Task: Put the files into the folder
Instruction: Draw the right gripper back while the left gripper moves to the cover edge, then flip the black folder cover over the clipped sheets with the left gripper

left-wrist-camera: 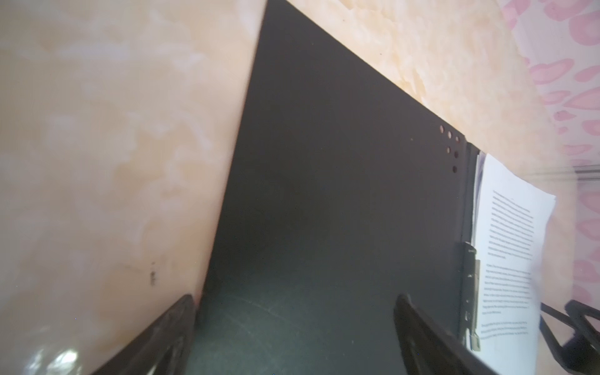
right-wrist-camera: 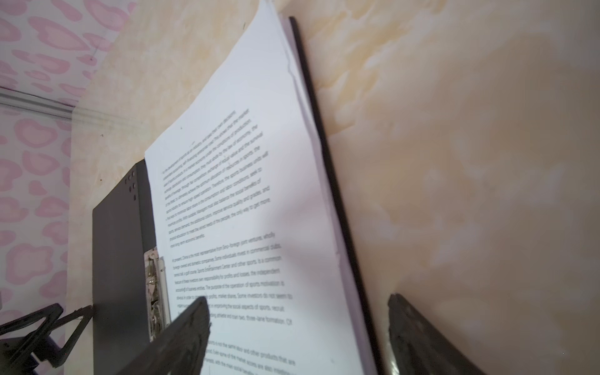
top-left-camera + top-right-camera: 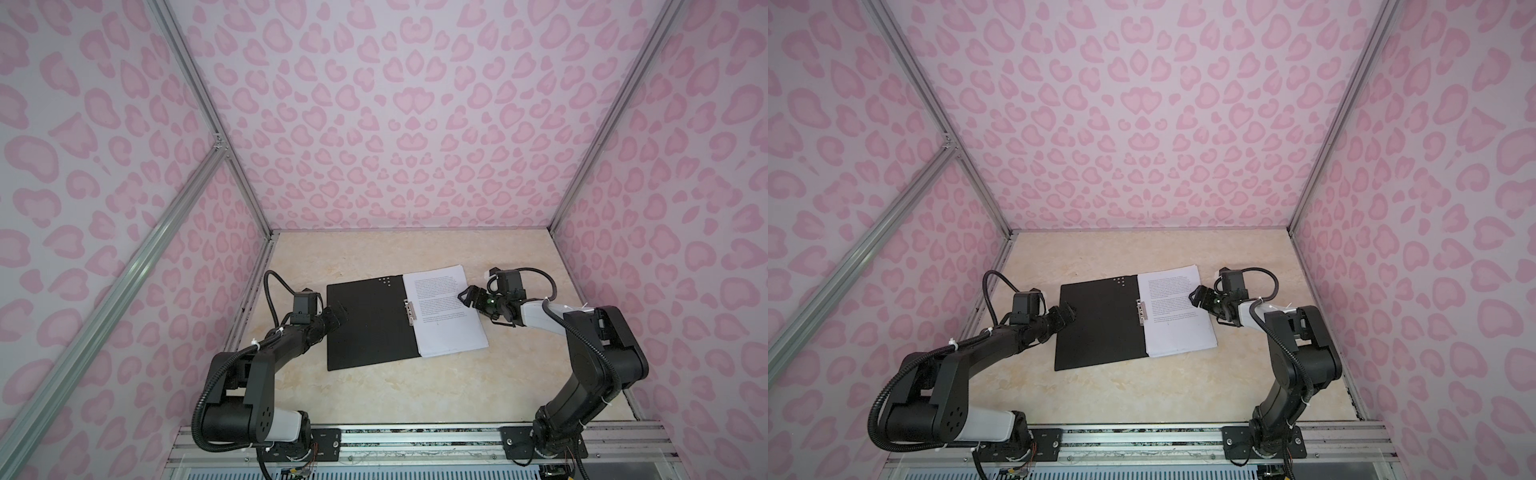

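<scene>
Left gripper: jaws spread wide, holding nothing, positioned at the left edge of the folder. Right gripper: jaws spread wide, holding nothing, straddling the right edge of the files. The folder lies open, black side up, mid-table. The files lie stacked on its right half, beside the metal clip.

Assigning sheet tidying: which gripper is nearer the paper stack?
Right. The right gripper is at the edge of the paper stack; the left gripper is across the folder, at its bare cover.
</scene>
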`<state>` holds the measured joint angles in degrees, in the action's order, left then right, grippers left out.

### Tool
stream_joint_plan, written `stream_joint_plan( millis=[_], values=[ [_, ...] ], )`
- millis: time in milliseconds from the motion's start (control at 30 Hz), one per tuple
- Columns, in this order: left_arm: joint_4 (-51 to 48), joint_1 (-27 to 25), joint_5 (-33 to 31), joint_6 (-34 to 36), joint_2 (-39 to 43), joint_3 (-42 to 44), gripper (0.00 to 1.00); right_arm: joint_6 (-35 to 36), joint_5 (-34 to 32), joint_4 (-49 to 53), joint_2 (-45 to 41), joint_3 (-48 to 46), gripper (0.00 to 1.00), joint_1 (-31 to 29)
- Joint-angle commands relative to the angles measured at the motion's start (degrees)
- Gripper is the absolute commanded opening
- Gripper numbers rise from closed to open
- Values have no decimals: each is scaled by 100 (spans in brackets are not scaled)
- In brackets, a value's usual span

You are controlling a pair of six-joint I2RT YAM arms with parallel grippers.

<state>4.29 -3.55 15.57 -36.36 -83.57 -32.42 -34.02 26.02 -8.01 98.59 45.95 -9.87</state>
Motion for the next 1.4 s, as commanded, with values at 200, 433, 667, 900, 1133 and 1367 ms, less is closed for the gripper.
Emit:
stream_joint_plan(
  millis=[200,433,667,900,1133,1367],
  values=[
    [-418,-5,1342,-421,42,-145,98,-381,386,6,177,-119,84,-112],
    [-508,-4,1778,-533,600,-428,98,-505,508,-172,248,-166,82,-160],
    [-922,-172,2133,-582,1304,-869,97,-702,648,-343,194,-238,82,-258],
    [-1680,-902,1917,-467,2070,-1726,98,-1413,513,-896,-51,-446,83,-622],
    [-1279,-2492,1295,-780,1464,-2303,98,-2067,316,-1768,-138,-495,86,-964],
    [-728,-3973,1000,-932,-385,-3449,98,-1567,-140,-682,-1254,-467,97,34]
  ],
)
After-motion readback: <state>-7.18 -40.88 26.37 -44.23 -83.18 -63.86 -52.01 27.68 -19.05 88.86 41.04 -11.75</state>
